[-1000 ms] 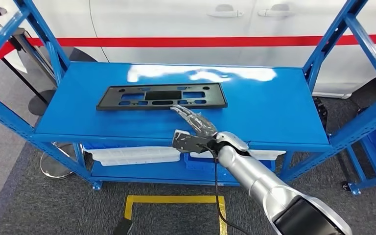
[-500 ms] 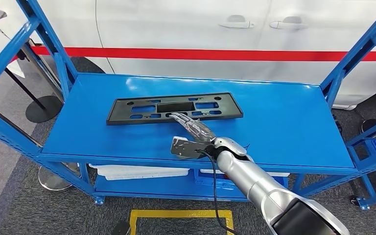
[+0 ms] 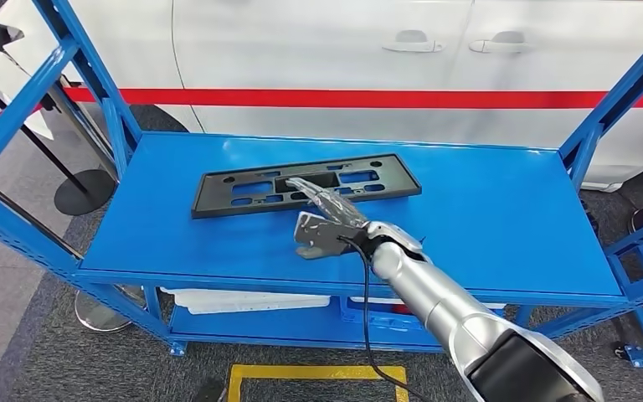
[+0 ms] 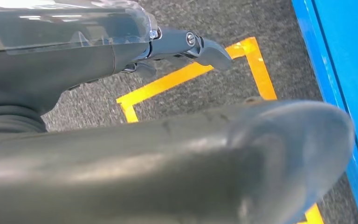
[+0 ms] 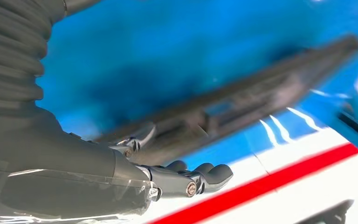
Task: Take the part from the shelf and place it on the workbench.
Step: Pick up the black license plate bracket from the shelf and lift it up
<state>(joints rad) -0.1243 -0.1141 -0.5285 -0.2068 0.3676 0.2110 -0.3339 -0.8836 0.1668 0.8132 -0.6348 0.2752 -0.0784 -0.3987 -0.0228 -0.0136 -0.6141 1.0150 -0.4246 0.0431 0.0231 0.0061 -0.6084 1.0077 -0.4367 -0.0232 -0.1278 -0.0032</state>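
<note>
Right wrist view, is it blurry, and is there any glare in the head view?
Right wrist view: the black part is smeared by blur, while the right robot hand stays fairly sharp. Head view: sharp, with soft glare along the far edge of the blue shelf.

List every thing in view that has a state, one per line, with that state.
Flat black plastic plate with cut-outs: lying flat on the top shelf, not lifted.
Right robot hand: fingers stretched out over the plate's near edge, no grip visible.
Left robot hand: hanging over the floor, holding nothing.
Blue metal shelf rack: upright, top shelf carries the plate.
White car doors: closed.
</note>
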